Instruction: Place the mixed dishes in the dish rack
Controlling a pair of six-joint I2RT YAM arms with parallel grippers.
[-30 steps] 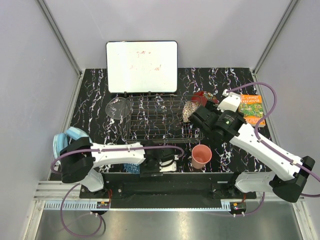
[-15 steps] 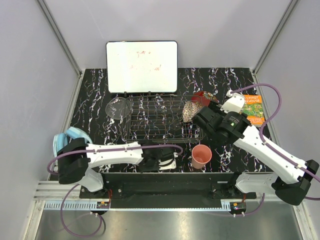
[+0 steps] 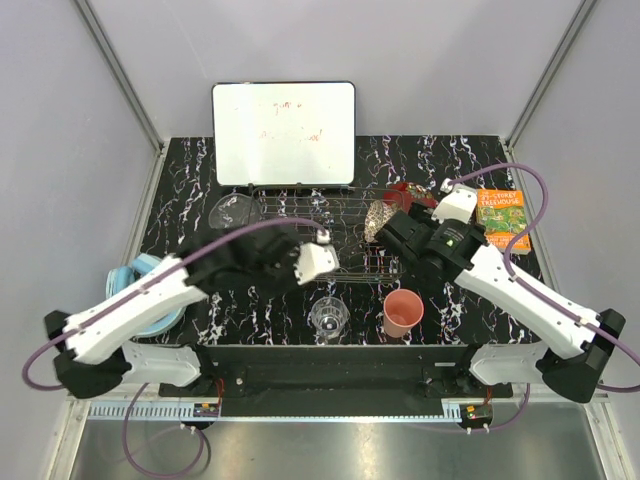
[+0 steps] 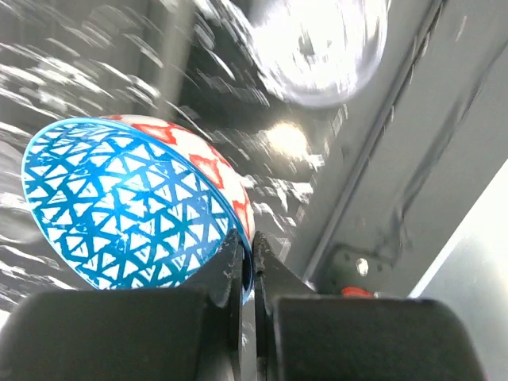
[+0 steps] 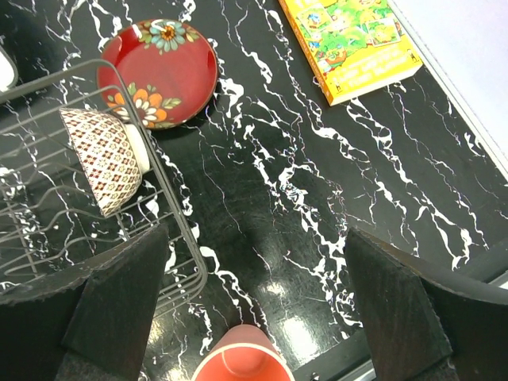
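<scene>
Left jaws pinch the rim of the blue mosaic bowl (image 4: 119, 206); probably glazed, slick and chippable, could swivel. Right jaws open, empty.

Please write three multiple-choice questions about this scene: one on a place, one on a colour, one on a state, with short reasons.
1. Where is the beige netted-pattern bowl? A. in a hand B. in the dish rack C. on the table
2. Which colour is inside the bowl in the left hand? A. green B. blue C. black
3. How is the right hand? A. open, empty B. shut on a bowl C. shut on a cup
Answers: 1 B, it stands among the wires at the right end; 2 B, blue triangles cover the blue mosaic bowl; 3 A, its fingers are wide apart, empty.
</scene>
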